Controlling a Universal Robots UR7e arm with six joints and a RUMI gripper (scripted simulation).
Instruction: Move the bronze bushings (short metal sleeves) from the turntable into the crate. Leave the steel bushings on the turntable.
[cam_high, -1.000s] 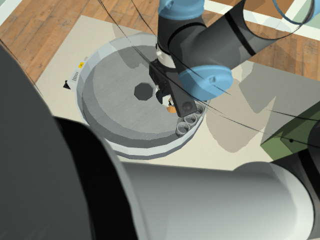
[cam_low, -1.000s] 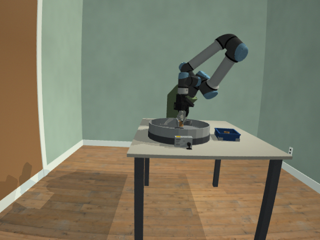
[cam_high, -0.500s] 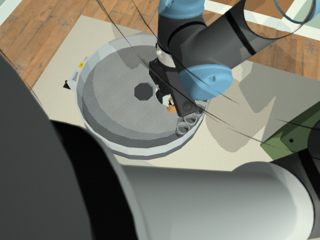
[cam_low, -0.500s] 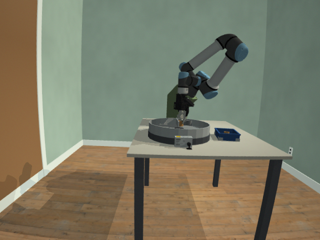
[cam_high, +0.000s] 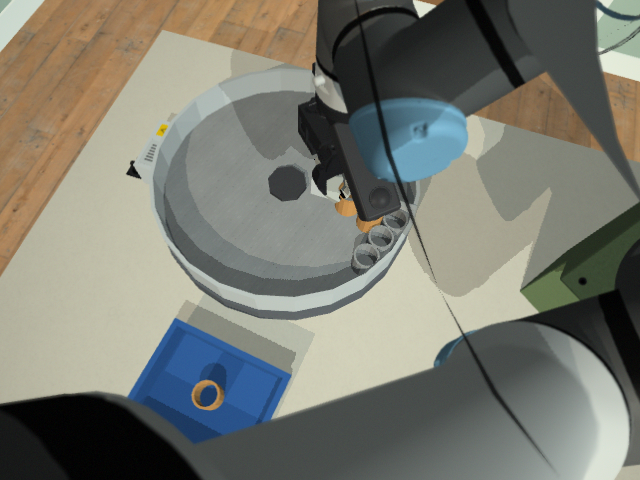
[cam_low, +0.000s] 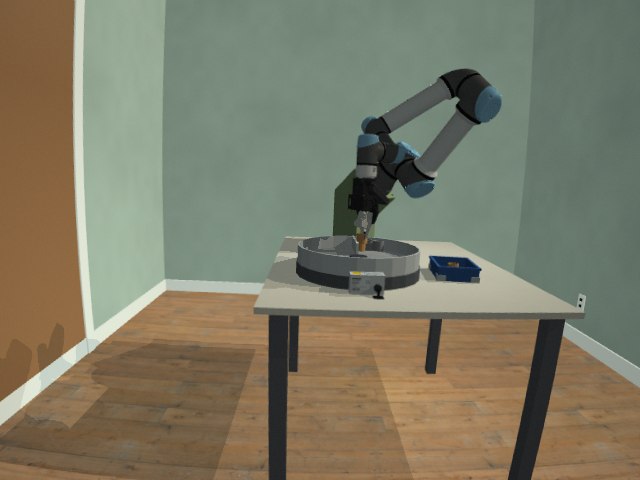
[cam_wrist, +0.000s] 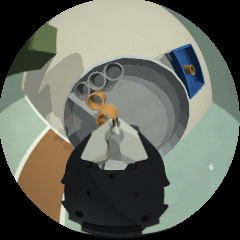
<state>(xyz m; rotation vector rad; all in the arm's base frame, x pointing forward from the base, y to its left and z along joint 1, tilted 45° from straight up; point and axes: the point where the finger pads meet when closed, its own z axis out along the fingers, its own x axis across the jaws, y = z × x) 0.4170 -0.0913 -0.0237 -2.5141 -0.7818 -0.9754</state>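
My gripper (cam_wrist: 115, 118) is shut on the wall of a bronze bushing (cam_wrist: 106, 117) and holds it a little above the turntable (cam_high: 279, 191), right of the dark hub (cam_high: 287, 181). The held bushing also shows in the top view (cam_high: 345, 206) and the exterior view (cam_low: 362, 242). A second bronze bushing lies on the turntable just beyond it, near the rim. Three steel bushings (cam_high: 381, 236) stand in a row against the rim beside it. The blue crate (cam_high: 209, 378) holds one bronze bushing (cam_high: 207, 395).
The turntable has a raised rim and a control box (cam_low: 366, 282) on its side. A green block (cam_high: 589, 268) stands at the arm's base. The arm's own links hide much of the top view's foreground.
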